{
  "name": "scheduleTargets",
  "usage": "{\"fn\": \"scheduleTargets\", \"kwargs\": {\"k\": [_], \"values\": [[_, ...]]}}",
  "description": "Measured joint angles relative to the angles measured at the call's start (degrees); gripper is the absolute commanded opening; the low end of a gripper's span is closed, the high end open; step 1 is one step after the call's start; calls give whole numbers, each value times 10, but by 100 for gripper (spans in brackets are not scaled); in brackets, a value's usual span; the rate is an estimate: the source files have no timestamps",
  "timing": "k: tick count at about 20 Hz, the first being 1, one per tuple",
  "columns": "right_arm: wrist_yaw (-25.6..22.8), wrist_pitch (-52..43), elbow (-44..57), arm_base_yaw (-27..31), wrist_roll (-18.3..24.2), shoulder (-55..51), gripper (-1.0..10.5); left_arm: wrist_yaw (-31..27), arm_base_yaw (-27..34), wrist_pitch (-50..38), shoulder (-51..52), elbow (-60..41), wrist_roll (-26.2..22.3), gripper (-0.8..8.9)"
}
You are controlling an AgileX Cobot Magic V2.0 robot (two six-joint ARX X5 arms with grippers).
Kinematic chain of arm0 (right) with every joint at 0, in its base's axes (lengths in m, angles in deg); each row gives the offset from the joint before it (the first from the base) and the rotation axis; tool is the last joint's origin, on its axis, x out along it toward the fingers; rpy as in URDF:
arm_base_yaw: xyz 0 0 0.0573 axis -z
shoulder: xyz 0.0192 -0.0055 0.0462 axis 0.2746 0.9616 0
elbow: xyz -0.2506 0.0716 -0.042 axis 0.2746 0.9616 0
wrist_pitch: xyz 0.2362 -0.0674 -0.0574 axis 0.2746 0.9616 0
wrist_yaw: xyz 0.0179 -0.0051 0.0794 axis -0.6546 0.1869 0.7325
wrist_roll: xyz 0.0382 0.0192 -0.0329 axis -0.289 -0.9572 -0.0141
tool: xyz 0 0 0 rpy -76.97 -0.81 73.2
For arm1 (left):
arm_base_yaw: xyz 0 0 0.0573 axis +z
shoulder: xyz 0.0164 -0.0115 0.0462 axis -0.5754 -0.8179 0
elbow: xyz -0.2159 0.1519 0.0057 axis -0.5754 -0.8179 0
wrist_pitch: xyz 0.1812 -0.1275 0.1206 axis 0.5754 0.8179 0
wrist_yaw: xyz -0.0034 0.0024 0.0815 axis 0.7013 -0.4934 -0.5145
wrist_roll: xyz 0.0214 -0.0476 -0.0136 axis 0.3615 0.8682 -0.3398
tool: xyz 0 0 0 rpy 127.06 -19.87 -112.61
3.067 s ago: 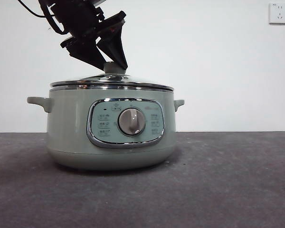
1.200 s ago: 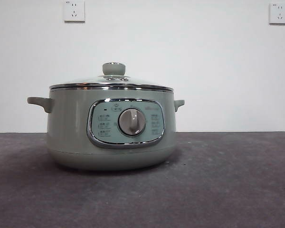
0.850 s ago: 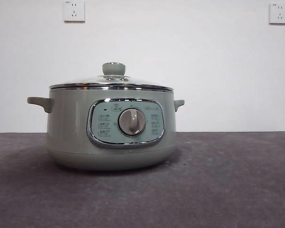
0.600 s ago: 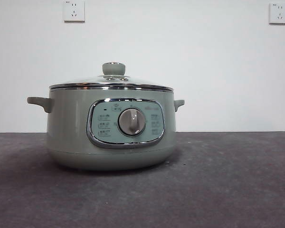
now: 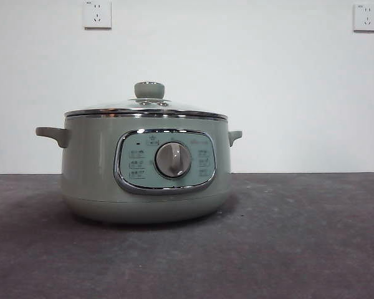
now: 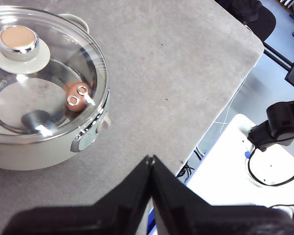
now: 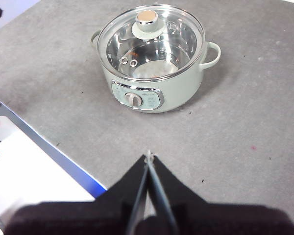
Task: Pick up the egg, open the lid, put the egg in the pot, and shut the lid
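The sage-green pot (image 5: 146, 174) (image 7: 157, 93) (image 6: 34, 149) stands on the grey table with the glass lid (image 5: 146, 107) (image 6: 39, 83) (image 7: 149, 41) seated on its rim. Through the glass in the left wrist view, the brown egg (image 6: 74, 90) lies inside on the pot's floor. My left gripper (image 6: 151, 159) is shut and empty, held high off to the side of the pot near the table's edge. Above the table in front of the pot's dial side, my right gripper (image 7: 148, 155) is shut and empty too. Neither arm shows in the front view.
The table edge (image 6: 220, 103) drops off close to the left gripper, with a white stand and black gear (image 6: 279, 127) beyond it. Two wall sockets (image 5: 97, 14) sit on the white wall behind the pot.
2.7 s ago a gripper stood at the lid's knob in the front view; since then it has withdrawn out of that view. The pot and lid have not moved over the last second.
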Motion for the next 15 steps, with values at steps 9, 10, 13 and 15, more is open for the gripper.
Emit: {"fn": "scheduleTargets", "kwargs": {"k": [9, 10, 13, 15], "values": [[-2, 0, 0, 0, 0, 0, 3, -73, 89, -212, 31, -1, -56, -3], [-2, 0, 0, 0, 0, 0, 3, -72, 116, -218, 47, -7, -66, -3], [-2, 0, 0, 0, 0, 0, 3, -72, 189, -281, 135, -89, -87, -3], [-2, 0, 0, 0, 0, 1, 3, -82, 230, -359, 210, -188, -92, -3]]}}
